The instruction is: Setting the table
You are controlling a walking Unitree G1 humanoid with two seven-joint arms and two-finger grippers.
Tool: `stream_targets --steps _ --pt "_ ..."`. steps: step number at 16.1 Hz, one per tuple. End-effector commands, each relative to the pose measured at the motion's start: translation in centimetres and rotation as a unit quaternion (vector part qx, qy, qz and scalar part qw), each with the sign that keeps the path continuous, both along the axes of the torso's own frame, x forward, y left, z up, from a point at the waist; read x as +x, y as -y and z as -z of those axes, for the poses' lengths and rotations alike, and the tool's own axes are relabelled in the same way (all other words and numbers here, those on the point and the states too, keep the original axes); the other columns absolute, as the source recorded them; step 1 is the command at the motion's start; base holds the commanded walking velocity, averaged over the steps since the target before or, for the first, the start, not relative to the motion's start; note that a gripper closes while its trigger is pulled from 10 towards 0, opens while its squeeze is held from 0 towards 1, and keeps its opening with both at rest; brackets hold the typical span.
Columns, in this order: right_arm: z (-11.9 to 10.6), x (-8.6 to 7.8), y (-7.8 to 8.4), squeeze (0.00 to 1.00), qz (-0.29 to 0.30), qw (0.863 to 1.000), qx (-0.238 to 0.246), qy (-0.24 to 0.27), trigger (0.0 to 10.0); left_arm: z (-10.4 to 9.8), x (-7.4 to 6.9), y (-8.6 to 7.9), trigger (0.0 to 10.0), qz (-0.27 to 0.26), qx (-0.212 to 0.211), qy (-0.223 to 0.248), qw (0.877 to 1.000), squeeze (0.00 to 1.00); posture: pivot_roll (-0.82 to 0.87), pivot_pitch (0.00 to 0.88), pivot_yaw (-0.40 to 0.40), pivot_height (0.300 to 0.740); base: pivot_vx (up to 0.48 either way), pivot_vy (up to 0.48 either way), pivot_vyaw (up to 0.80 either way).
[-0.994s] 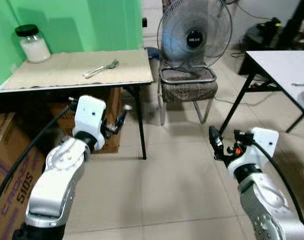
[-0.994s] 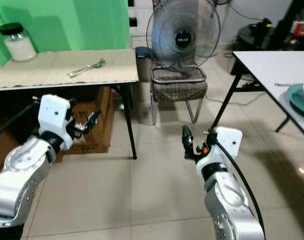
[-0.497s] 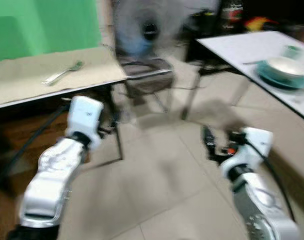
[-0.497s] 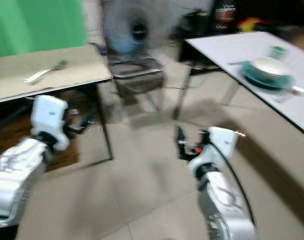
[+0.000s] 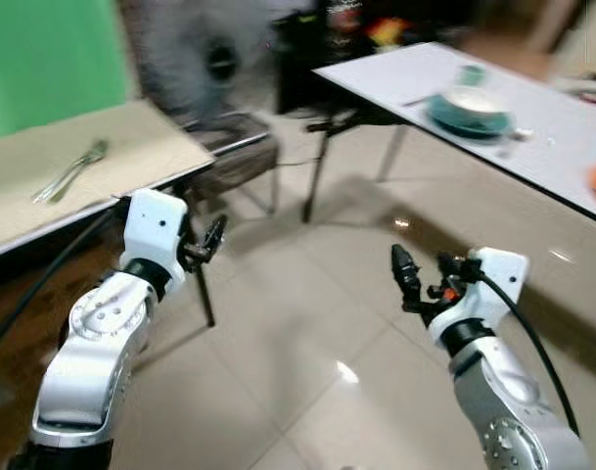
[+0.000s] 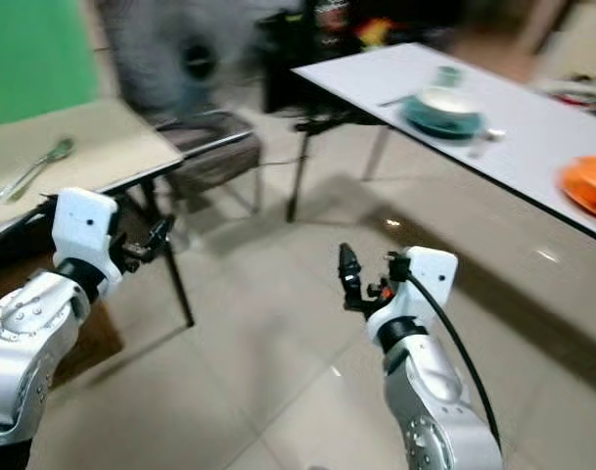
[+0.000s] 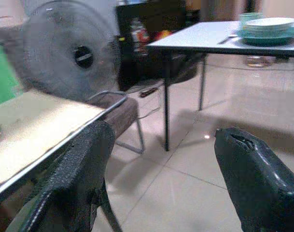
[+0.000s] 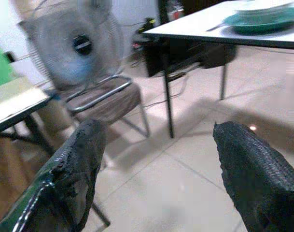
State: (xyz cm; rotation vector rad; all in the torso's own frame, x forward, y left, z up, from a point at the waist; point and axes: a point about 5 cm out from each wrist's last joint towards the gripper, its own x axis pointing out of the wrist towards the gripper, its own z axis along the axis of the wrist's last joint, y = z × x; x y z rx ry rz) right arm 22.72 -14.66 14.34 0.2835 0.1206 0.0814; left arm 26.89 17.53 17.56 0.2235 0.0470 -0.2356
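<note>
Both grippers' jaws stand apart with nothing between them: the left gripper (image 7: pixel 159 183) and the right gripper (image 8: pixel 161 176) each show two black fingers spread wide over bare tiled floor (image 5: pixel 307 323). In the head views, the left gripper sits at centre-left, the right at centre-right, both held out over the floor. A fork (image 5: pixel 70 171) lies on the beige-topped table (image 5: pixel 131 147) at the upper left of the frame. At the upper right, a white table (image 5: pixel 552 147) carries a teal plate (image 5: pixel 471 115) with a white bowl (image 5: pixel 471 99) on it, and an orange dish (image 6: pixel 589 184) lies at the right edge. Between the tables, a fan (image 6: pixel 165 64) stands on a chair (image 6: pixel 211 157), both blurred.
</note>
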Motion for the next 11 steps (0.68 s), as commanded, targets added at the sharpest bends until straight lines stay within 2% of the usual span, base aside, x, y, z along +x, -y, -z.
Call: stream_targets --steps 1,11 --pt "-0.02 0.07 0.7 0.0 0.012 1.0 -0.008 -0.001 10.0 -0.24 0.14 0.74 10.0 0.011 -0.004 0.004 1.0 0.0 -0.1 0.0 -0.03 0.74 0.0 0.446 -0.74" --pt "-0.34 0.32 0.51 0.0 0.005 1.0 -0.011 0.012 10.0 -0.57 0.17 0.11 10.0 -0.004 0.001 0.011 1.0 0.0 -0.09 0.0 -0.038 0.74 0.0 0.442 0.0"
